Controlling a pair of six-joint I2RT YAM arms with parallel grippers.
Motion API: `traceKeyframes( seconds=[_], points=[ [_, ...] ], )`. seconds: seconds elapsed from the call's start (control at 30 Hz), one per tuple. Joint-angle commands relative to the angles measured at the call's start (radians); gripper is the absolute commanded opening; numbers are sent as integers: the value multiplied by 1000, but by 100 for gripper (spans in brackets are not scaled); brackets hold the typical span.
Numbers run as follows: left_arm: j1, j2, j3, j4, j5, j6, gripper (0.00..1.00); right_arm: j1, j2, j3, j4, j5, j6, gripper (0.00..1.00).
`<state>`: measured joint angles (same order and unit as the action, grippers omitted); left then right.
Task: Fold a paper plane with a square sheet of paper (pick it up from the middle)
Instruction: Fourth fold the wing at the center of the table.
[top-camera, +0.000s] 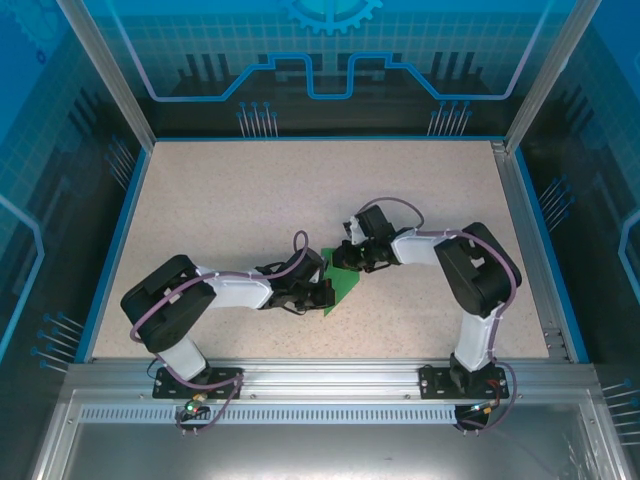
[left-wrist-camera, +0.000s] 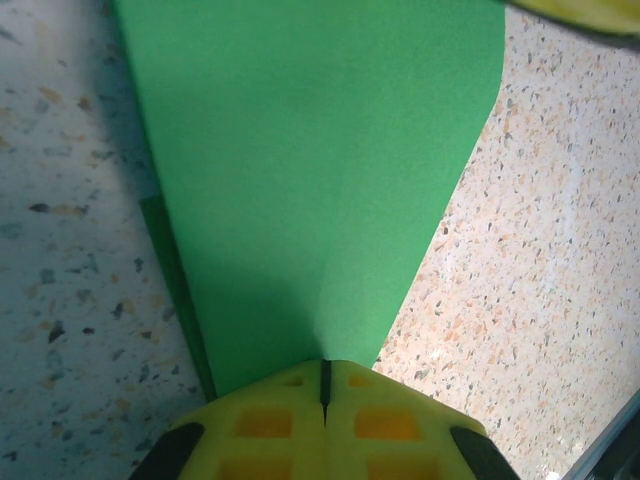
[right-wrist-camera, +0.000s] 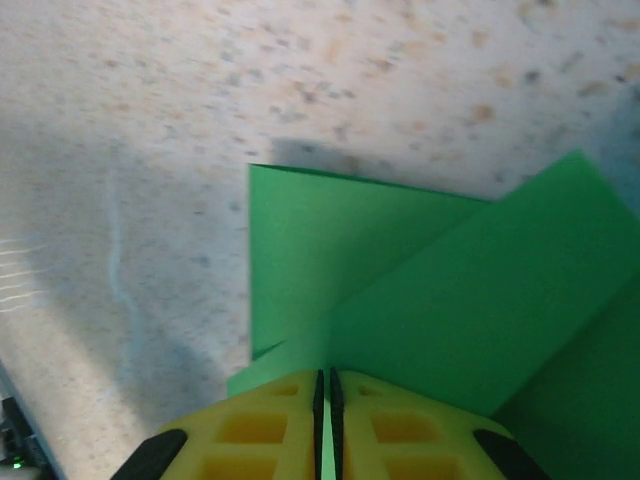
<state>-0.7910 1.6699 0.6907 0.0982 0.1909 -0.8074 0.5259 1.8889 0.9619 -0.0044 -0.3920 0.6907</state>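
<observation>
Left claw (top-camera: 320, 292) pinches the narrow near end of the square sheet of paper (top-camera: 343, 283); right claw (top-camera: 349, 258) is at its far edge. Sheet spans between them, around the middle of the bench (top-camera: 250, 200).

R gripper (right-wrist-camera: 326, 380) is seen at btm centre, its yellow pads (right-wrist-camera: 262, 430) pressed nearly together. A thin green sliver shows through the slit btwn them. The green paper (right-wrist-camera: 430, 300) is folded in layers. A lower layer w/ a sharp corner at upper left is seen against the table (right-wrist-camera: 400, 80). An upper flap is angled up toward the right edge. A darker green strip is seen at btm right. The speckled table is blurred, and a grey shadow is cast on it left of the paper.
</observation>
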Motion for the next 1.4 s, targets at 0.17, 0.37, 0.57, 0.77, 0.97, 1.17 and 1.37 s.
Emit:
traceKeyframes(
  seconds=[0.17,0.37,0.57,0.77,0.97,1.17,1.37],
  points=[
    [2,72,-88,-285,-61,56,4,-83,70,33,41,52,-47,14],
    [1,74,-116,-271,-54,60,4,-144,109,94,25,50,-67,14],
    [2,75,-120,-261,-50,62,4,-171,143,167,-39,76,-89,14],
    [2,89,-113,-258,-47,66,5,-209,95,234,-74,46,-128,15],
    [2,77,-109,-273,-54,74,4,-212,-67,229,-134,1,-169,15],
    [1,60,-116,-260,-53,67,5,-116,-171,70,-77,-73,-110,10],
    [2,44,-118,-243,-42,66,5,-29,-105,-8,27,-145,-34,6]
  ],
)
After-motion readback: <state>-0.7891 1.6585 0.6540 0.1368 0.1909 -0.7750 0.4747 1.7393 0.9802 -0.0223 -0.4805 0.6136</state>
